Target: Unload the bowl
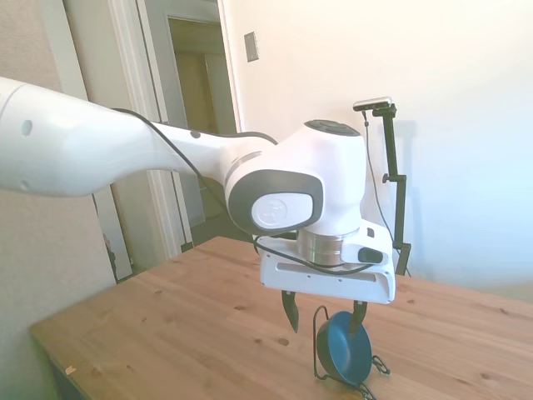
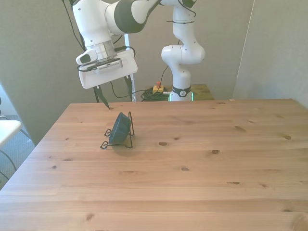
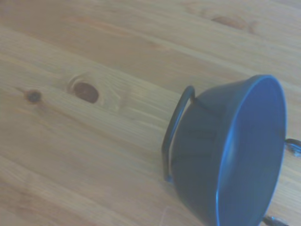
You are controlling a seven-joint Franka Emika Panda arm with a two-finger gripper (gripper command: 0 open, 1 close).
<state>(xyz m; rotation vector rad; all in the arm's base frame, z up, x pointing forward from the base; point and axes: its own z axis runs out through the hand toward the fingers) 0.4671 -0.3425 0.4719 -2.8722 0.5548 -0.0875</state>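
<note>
Front view, nearest the camera: bare planks of the wooden table (image 2: 192,192), with knots scattered across them. Further back, left of centre, the bowl (image 2: 120,130) stands on edge in a thin black wire stand (image 2: 130,126), tipped so its opening faces the front view's left. One loop of the stand rises behind the bowl's back; its feet stick out on the tabletop toward the front view's left.

Behind that, upper left of the frame, the gripper (image 2: 114,96) hangs above the table's far edge, fingers pointing down and spread apart, nothing between them. It's clear of the bowl, above and behind it. The white arm (image 2: 103,24) goes up out of the top of the frame. Past the table edge, at top centre, is the robot base (image 2: 181,57), with cables on the wooden stand near it.

Side view: the bowl (image 1: 344,350) sits low and right of centre, blue inside showing, propped in the stand (image 1: 319,337). The gripper (image 1: 325,315) is just above it. One finger (image 1: 290,310) hangs over bare wood to the left, while the other overlaps the bowl's upper rim in this view; can't tell if it touches. Jaws released.

Wrist view: the bowl (image 3: 235,155) is close up on its side, with a loop of the stand (image 3: 175,132) against its outer wall and wood grain all round.
</note>
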